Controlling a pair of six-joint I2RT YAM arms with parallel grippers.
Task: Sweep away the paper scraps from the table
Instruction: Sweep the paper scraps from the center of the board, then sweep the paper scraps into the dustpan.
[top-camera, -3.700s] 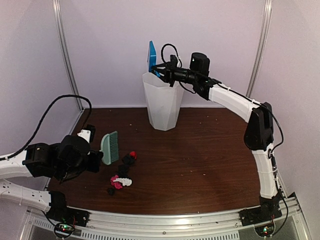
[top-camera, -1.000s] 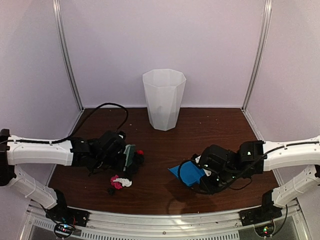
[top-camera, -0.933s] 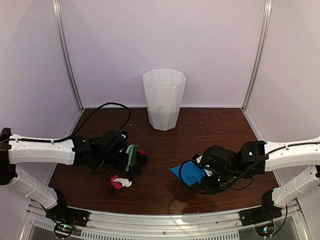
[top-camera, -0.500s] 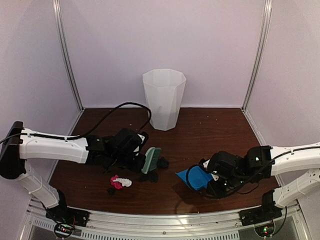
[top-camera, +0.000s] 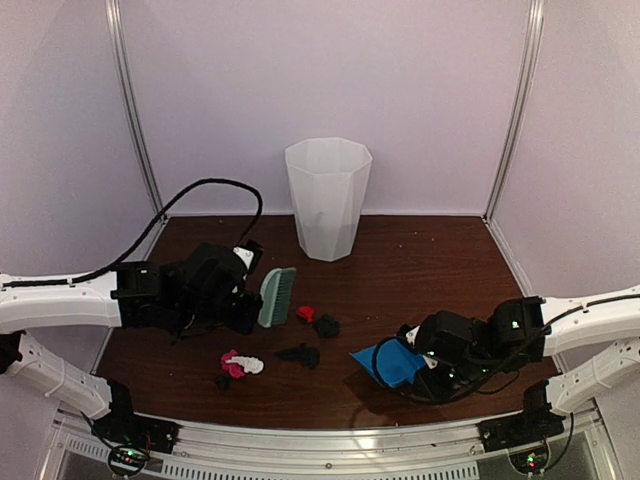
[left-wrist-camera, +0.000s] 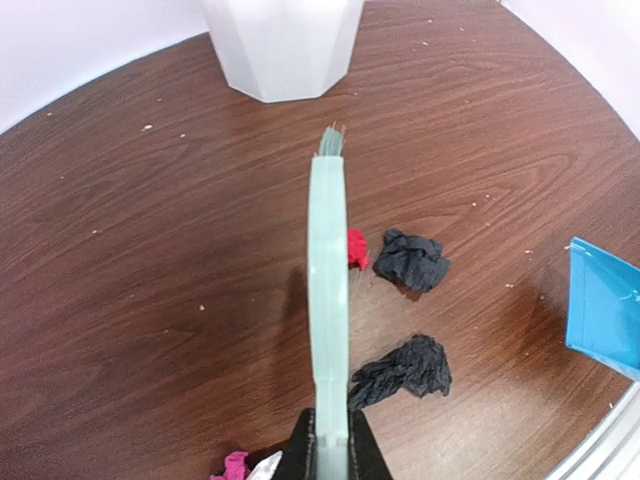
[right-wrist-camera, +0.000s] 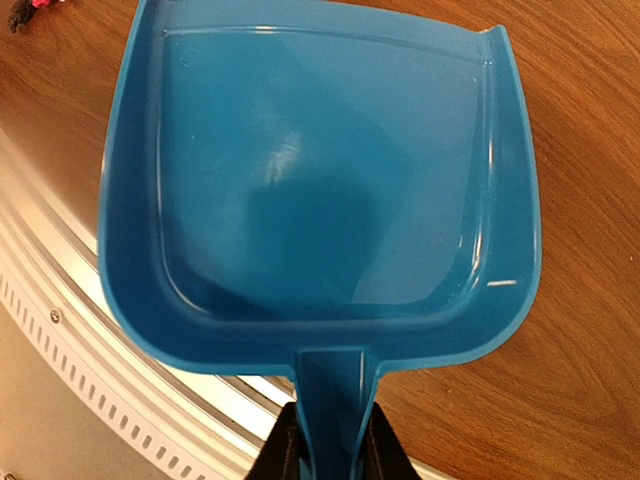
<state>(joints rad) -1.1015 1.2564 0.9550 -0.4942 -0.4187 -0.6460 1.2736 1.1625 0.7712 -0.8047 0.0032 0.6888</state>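
Table of dark wood, lilac walls; left tool grips brush, right tool grips dustpan.

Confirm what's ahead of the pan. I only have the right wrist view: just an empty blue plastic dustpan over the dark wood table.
Observer: Nothing touches its lip. The nearest paper scraps, two black wads and a red scrap, lie apart from the blue plastic dustpan, to its left.
Operator: Brush?
Observer: The mint-green hand brush is clamped in the left hand, just left of the red scrap.
Operator: Bin?
Observer: The tall white faceted plastic bin stands upright at the back of the dark wood table.
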